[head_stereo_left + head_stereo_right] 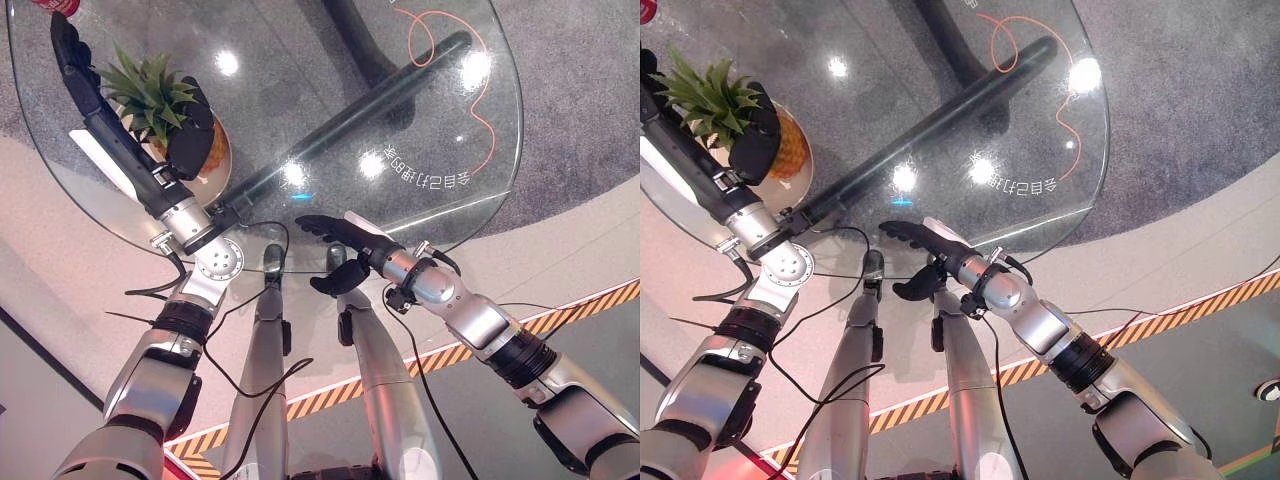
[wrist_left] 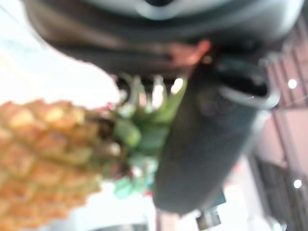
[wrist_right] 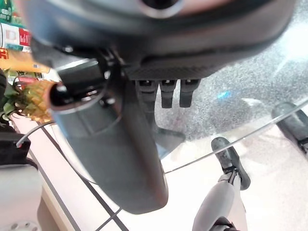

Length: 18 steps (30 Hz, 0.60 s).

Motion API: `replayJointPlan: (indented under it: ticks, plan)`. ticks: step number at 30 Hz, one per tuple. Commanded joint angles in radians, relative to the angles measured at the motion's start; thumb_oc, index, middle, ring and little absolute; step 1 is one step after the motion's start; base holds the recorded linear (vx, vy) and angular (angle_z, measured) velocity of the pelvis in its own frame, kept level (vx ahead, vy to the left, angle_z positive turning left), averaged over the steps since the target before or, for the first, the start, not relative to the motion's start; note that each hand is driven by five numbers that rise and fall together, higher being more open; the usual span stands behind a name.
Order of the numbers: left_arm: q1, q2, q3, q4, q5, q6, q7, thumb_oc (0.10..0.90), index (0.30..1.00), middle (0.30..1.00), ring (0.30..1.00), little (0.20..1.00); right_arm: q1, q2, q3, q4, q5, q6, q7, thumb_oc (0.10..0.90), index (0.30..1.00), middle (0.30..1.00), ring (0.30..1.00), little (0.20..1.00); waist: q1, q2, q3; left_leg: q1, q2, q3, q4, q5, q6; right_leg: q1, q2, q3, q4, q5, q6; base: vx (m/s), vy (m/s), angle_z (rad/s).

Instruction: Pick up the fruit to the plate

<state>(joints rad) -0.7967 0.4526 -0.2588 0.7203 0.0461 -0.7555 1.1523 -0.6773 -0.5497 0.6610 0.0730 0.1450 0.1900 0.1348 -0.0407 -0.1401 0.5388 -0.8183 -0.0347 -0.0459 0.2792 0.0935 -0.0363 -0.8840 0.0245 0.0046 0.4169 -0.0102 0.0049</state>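
The pineapple (image 1: 205,150) is seen at the left part of the round glass bench (image 1: 420,100), with its green leaves (image 1: 150,90) pointing away from the robot. The fingers of the left hand (image 1: 190,130) are open beside the pineapple. The right hand (image 1: 335,240) is held at the near edge of the bench, its fingers relaxed and nothing held in them

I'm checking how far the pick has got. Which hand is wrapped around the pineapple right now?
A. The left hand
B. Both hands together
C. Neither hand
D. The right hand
C: the left hand has its fingers open beside the pineapple, while the right hand hovers open at the near edge of the glass table, apart from the fruit.
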Motion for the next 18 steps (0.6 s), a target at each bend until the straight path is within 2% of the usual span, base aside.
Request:
replayJointPlan:
  ticks: [1,11,18]
  plan:
    - [-0.05,0.04,0.039,-0.041,-0.041,-0.089,-0.055,0.8,0.9,0.9,0.9,0.9,0.032,0.029,-0.037,-0.07,-0.021,-0.054,0.026,0.8,0.9,0.9,0.9,0.9,0.012,0.022,-0.019,0.038,-0.059,-0.049,0.007,-0.045,0.012,0.072,0.011,-0.077,-0.093,0.054,0.024,-0.01,-0.038,-0.01]
    - [0.08,0.033,0.049,-0.084,-0.203,-0.089,-0.327,0.8,0.9,0.9,0.9,0.9,0.096,0.009,-0.076,-0.11,-0.064,-0.062,0.035,0.8,0.9,0.9,0.9,0.9,0.024,0.048,-0.019,0.066,-0.062,-0.056,-0.026,-0.028,0.013,0.095,0.008,-0.079,-0.108,0.05,0.021,0.0,-0.007,0.0]
    - [0.174,0.015,0.041,-0.137,-0.267,-0.057,-0.478,0.8,0.9,0.9,0.9,0.9,0.146,-0.007,-0.103,-0.137,-0.082,-0.081,0.043,0.8,0.9,0.9,0.9,0.9,0.032,0.06,-0.019,0.079,-0.061,-0.056,-0.035,-0.024,0.016,0.11,0.007,-0.081,-0.111,0.044,0.021,0.0,0.0,0.0]
